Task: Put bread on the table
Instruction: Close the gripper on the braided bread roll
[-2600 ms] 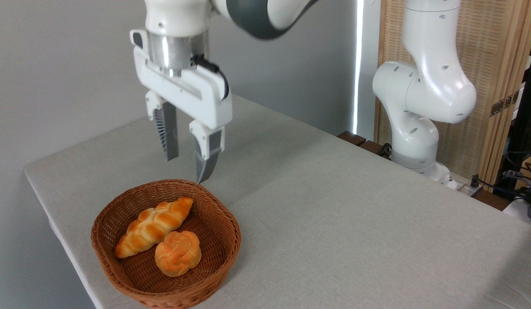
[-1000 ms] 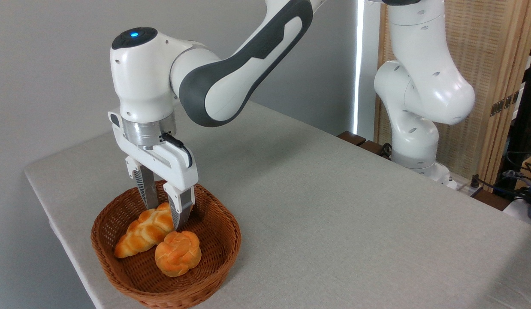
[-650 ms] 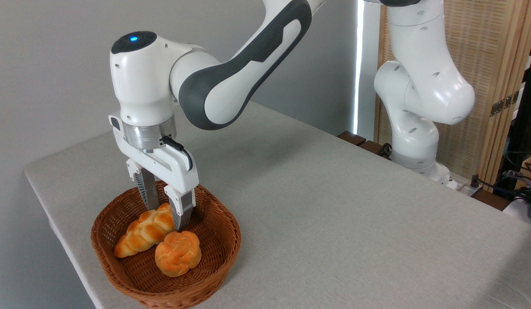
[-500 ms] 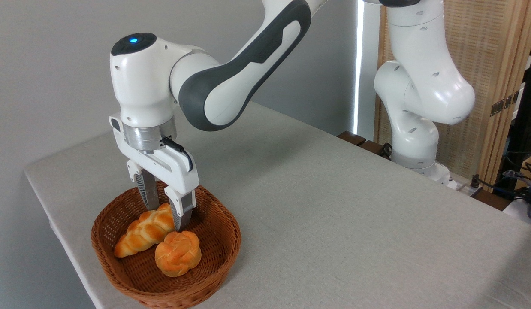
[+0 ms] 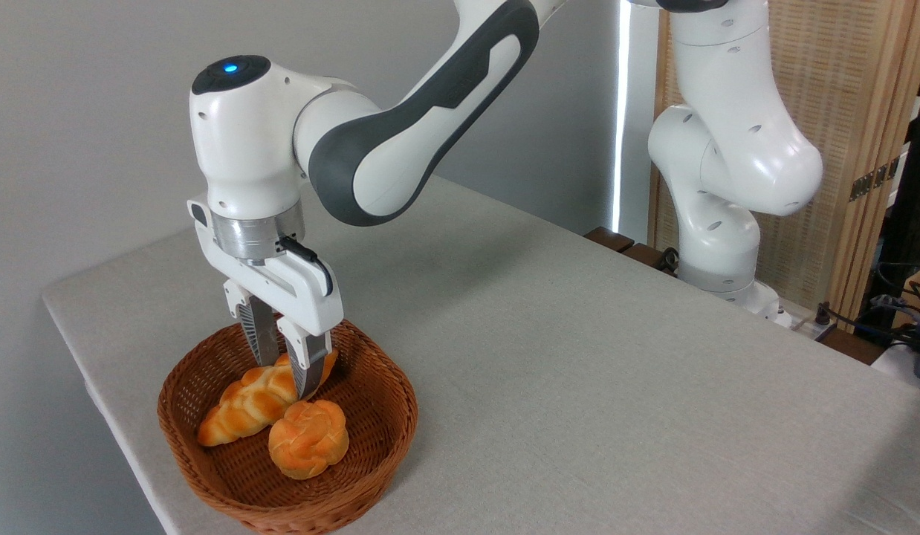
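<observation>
Table (image 5: 579,357) basket (image 5: 371,475) holds bread (image 5: 241,405), bun (image 5: 308,438).

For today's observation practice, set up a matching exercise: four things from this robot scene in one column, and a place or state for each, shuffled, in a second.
Things
1. braided loaf
2. round bun
3. basket
4. claw

States
A. brown wicker, standing on the table
B. still closing around one end of something
C. lying free in the basket, untouched
D. between open fingers at its upper end, not yet pinched

Pairs: 1-D, 2-C, 3-A, 4-B
</observation>
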{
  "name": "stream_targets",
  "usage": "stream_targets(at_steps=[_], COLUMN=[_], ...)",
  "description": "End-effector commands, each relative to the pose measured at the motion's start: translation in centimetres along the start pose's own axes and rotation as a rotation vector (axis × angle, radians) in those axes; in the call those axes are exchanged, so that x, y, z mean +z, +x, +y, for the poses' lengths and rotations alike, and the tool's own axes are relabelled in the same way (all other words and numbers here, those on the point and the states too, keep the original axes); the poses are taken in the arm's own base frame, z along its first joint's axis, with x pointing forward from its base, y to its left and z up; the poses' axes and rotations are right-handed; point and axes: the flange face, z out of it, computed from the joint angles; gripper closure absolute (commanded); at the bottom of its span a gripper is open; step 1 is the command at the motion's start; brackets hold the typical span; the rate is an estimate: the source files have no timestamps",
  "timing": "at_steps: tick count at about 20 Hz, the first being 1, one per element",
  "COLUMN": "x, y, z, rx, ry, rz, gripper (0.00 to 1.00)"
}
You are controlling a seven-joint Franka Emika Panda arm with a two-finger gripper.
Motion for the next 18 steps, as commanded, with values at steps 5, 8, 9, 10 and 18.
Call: stream_targets(at_steps=[5,8,9,10,18], x=[-2.0,-3.2,-3.5,-3.7,-6.4], y=[-0.3,-0.5,-0.5,-0.5,-0.3], z=[-0.4,-0.3,-0.3,-0.3,0.0], rx=[-0.011,-0.012,-0.012,-0.012,-0.015], ry=[0.008,0.008,0.007,0.005,0.000], rz=[0.008,0.009,0.011,0.008,0.027], gripper=[0.46,0.46,0.46,0.46,0.46])
